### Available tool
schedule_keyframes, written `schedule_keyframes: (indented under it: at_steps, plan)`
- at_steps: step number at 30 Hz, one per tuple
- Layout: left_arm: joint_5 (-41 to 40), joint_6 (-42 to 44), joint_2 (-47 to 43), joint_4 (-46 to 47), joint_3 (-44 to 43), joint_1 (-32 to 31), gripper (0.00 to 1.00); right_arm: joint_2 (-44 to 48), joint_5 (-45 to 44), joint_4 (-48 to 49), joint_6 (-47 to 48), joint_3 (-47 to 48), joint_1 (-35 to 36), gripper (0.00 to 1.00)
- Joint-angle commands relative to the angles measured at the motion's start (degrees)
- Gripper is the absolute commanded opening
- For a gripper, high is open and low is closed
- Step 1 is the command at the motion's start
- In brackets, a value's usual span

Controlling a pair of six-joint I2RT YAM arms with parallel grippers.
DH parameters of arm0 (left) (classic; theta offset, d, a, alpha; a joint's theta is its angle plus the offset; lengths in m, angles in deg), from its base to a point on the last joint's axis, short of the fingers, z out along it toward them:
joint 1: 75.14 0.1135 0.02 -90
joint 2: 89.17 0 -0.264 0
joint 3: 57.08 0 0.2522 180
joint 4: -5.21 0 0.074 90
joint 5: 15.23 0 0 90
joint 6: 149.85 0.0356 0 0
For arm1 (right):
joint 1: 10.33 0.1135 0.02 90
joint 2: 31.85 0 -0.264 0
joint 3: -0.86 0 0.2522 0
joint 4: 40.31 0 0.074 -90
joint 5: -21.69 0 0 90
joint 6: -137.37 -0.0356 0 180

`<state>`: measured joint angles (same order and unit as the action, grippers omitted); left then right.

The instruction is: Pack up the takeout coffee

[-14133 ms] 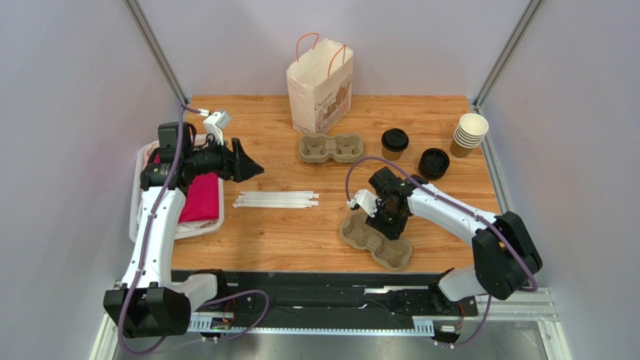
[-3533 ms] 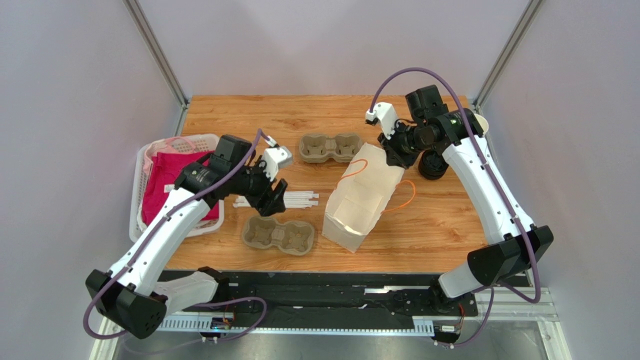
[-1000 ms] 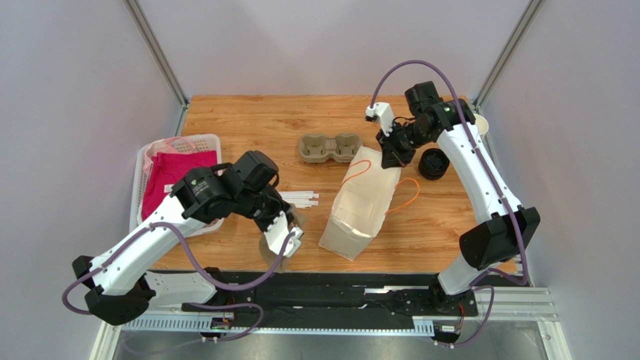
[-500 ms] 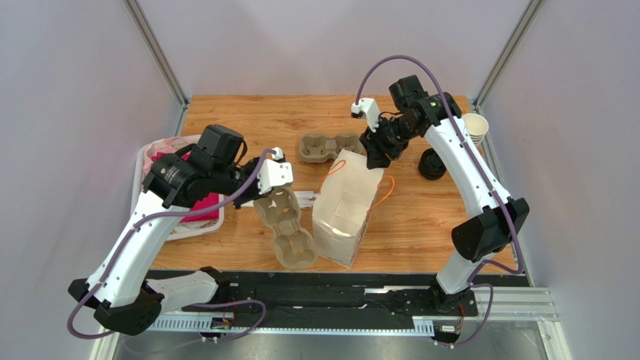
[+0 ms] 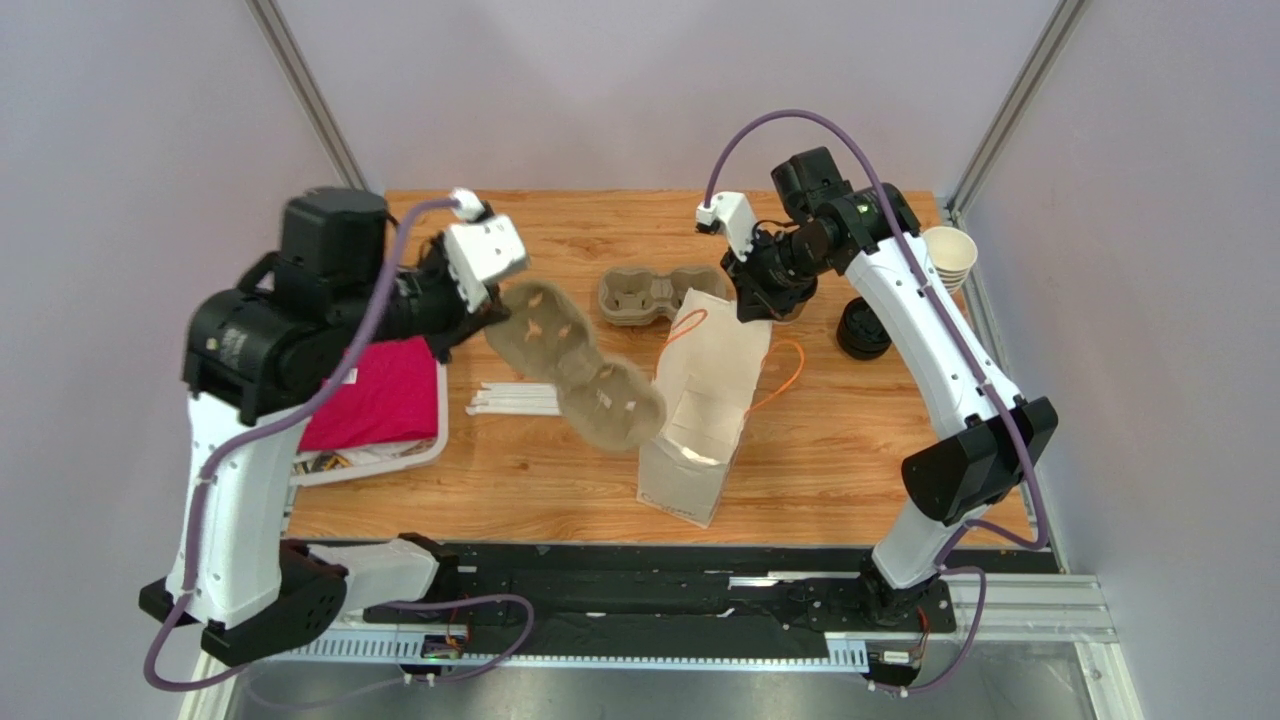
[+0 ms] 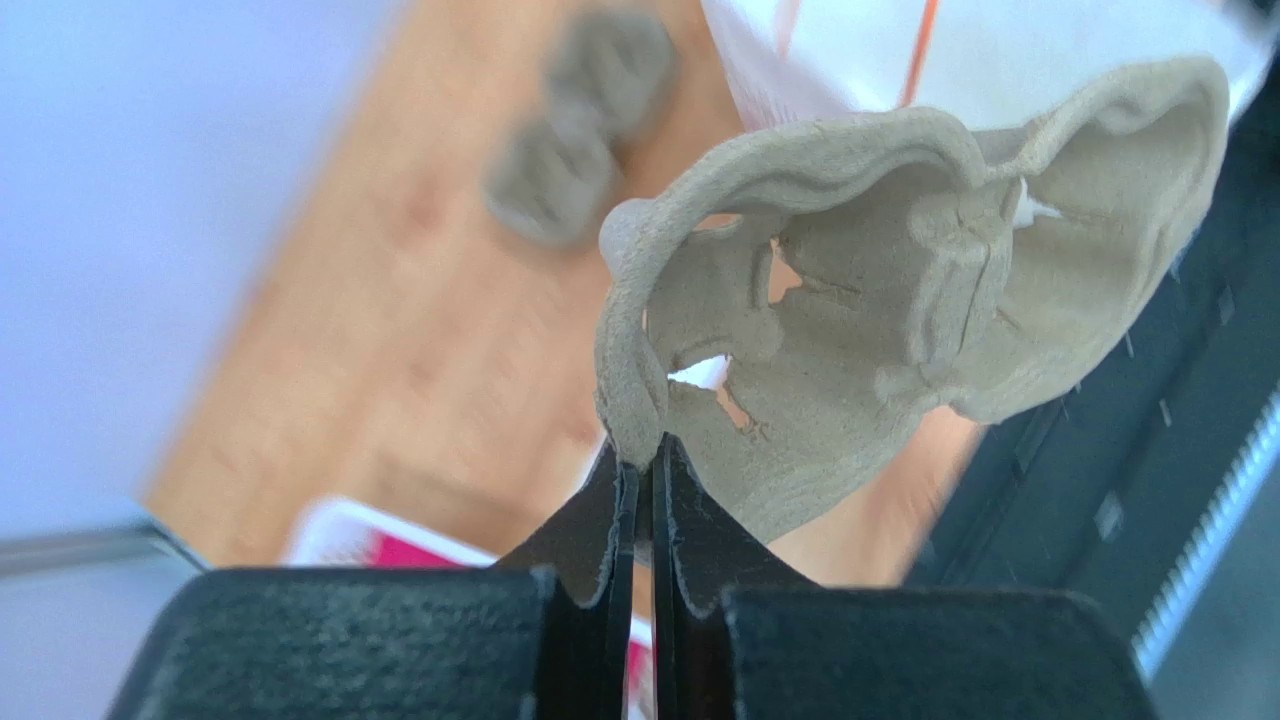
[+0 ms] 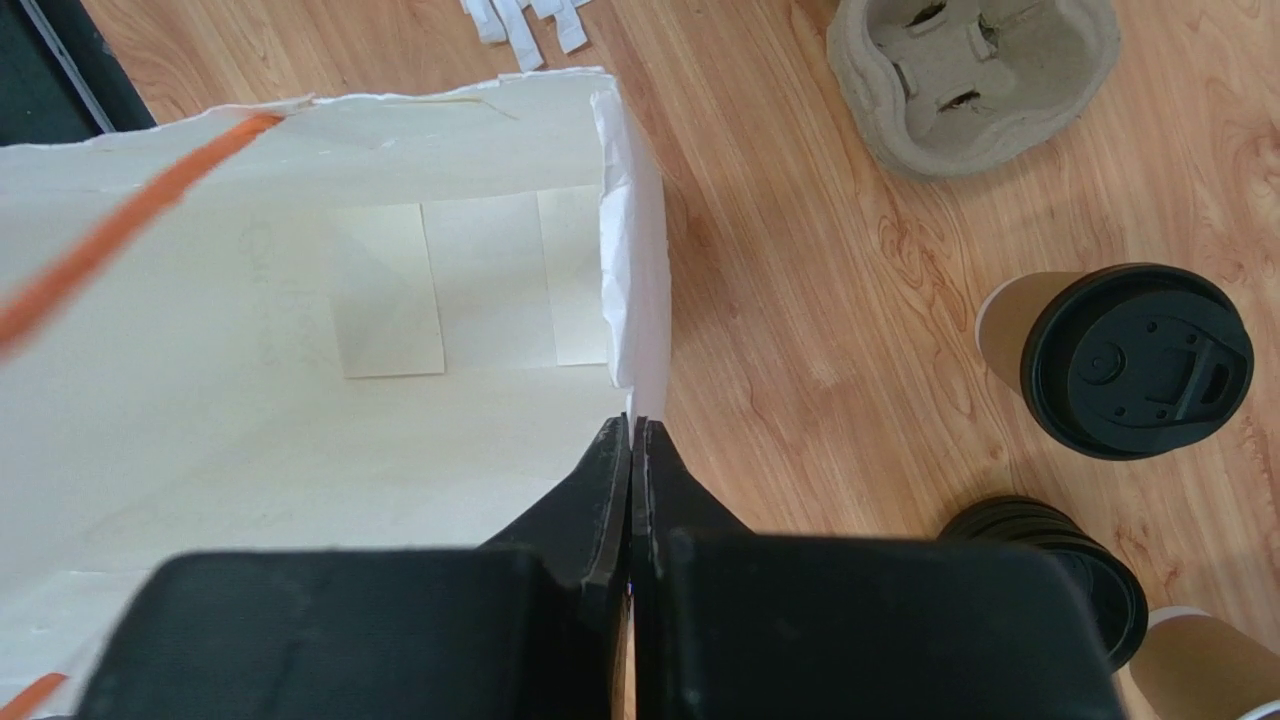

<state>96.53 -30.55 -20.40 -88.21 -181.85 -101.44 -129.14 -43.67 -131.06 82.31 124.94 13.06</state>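
We are holding a cardboard cup tray (image 6: 902, 300) in the air by its rim, our left gripper (image 6: 643, 450) clamped tight on it. Our right gripper (image 7: 631, 428) is pinching the paper bag (image 7: 301, 420) by its top edge. The takeout coffee (image 7: 1120, 360) is standing on the table (image 5: 842, 450) near the bag, beside a stack of lids (image 7: 1052, 563).

The paper bag (image 5: 703, 393) stands in the middle of the surface (image 5: 842, 450), its back rim pinched in the right gripper (image 7: 631, 435). Just left of it, a cup carrier (image 5: 579, 368) hangs from the left gripper (image 6: 643, 450) above the straws (image 5: 511, 402). A second carrier (image 5: 646, 293) lies behind the bag. To its right stand the takeout coffee (image 7: 1135, 360) and a lid stack (image 5: 869, 326), with the stacked cups (image 5: 947, 258) beyond. A basket (image 5: 376, 455) sits at the left edge.
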Motion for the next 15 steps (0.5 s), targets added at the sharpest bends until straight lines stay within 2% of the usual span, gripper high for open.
schedule_keyframes:
  at_steps: [1, 2, 4, 5, 6, 7, 8, 9, 13, 15]
  plan:
    - [1.5, -6.8, 4.6, -7.4, -20.6, -1.0, 0.00, -0.1, -1.8, 3.2, -2.6, 3.8, 0.9, 0.00]
    - [-0.4, -7.8, 5.4, -7.6, -26.1, -2.4, 0.00, -0.3, -2.1, 3.3, -3.3, 4.5, 0.9, 0.00]
    - [-2.9, -8.6, 6.8, -6.3, -30.0, -4.7, 0.00, -1.1, -2.7, 2.8, -4.2, 6.6, 1.2, 0.00]
    - [-7.6, -8.2, 7.1, -5.3, -32.0, -6.4, 0.00, -1.3, -2.8, 2.6, -4.9, 7.2, 1.3, 0.00]
    - [-10.2, -7.4, 7.5, -3.3, -32.3, -10.9, 0.00, -1.4, -3.3, 2.4, -5.2, 7.6, 1.5, 0.00]
    - [-13.6, -6.3, 7.9, -2.4, -32.3, -13.6, 0.00, -1.7, -3.5, 2.0, -5.5, 8.3, 1.7, 0.00]
    - [-20.3, -4.6, 8.2, -1.4, -32.1, -16.1, 0.00, -1.6, -3.7, 1.8, -5.7, 8.5, 1.9, 0.00]
    - [-23.4, -1.8, 8.6, 1.7, -31.4, -20.8, 0.00, -1.5, -4.3, 1.7, -5.8, 8.6, 2.2, 0.00]
    - [-29.7, 3.7, 7.9, 12.2, -24.2, -25.5, 0.00, -0.4, -6.2, 2.0, -7.1, 7.8, 2.8, 0.00]
    - [-32.6, 4.4, 9.2, 15.5, -23.6, -26.7, 0.00, 0.4, -7.3, 2.5, -8.1, 7.1, 2.8, 0.00]
